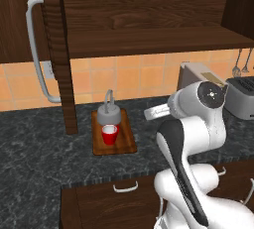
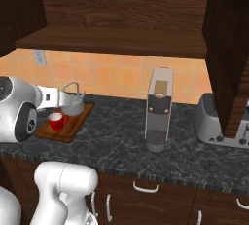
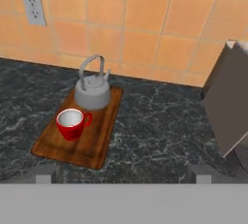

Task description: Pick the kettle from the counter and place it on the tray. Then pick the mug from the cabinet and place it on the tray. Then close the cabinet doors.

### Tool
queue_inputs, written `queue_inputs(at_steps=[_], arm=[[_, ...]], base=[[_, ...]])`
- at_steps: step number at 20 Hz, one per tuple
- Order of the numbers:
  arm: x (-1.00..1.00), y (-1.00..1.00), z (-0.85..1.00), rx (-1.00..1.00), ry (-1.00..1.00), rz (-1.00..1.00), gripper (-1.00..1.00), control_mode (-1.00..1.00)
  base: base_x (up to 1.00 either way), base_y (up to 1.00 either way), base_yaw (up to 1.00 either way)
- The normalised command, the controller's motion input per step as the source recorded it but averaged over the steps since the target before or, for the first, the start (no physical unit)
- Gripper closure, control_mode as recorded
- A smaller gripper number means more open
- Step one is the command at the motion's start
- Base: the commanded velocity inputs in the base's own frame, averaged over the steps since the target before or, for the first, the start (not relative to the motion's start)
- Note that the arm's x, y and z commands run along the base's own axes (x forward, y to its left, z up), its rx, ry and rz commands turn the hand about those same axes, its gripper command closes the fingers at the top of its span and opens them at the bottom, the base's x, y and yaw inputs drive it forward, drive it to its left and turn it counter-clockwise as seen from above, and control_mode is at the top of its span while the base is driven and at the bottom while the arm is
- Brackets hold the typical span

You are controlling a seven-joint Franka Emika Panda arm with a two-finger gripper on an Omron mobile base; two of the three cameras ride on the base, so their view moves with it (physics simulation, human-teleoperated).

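Kettle (image 3: 92,93) and mug (image 3: 71,123) are set on tray (image 3: 77,138); gripper (image 3: 121,174) is spread wide, empty. Left cabinet door (image 1: 57,49), at 10 o'clock, should be pushed near its handle (image 1: 37,49).

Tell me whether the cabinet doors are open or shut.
Open: the left cabinet door and the right one stand swung out edge-on, baring the shelf.

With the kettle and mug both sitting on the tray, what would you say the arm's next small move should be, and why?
Probably draw the open gripper back from the counter and to the right, to get clear in front of the cabinet doors and start closing them. The kettle and mug already stand on the tray, the gripper holds nothing, and the cabinet stands open, its shelf bare.
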Motion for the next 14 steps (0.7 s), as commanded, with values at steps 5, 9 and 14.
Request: queue_inputs(at_steps=[5,9,14], arm=[[-0.56,-0.12,0.02,0.0,0.0,-0.2,-1.0,-1.0],[-0.55,-0.2,0.0,0.0,0.0,-0.01,-1.0,-1.0],[-0.58,-0.06,0.0,-0.01,-0.07,0.2,-1.0,-1.0]], base=[[0.0,0.0,0.0],[0.0,0.0,0.0],[0.0,0.0,0.0]])
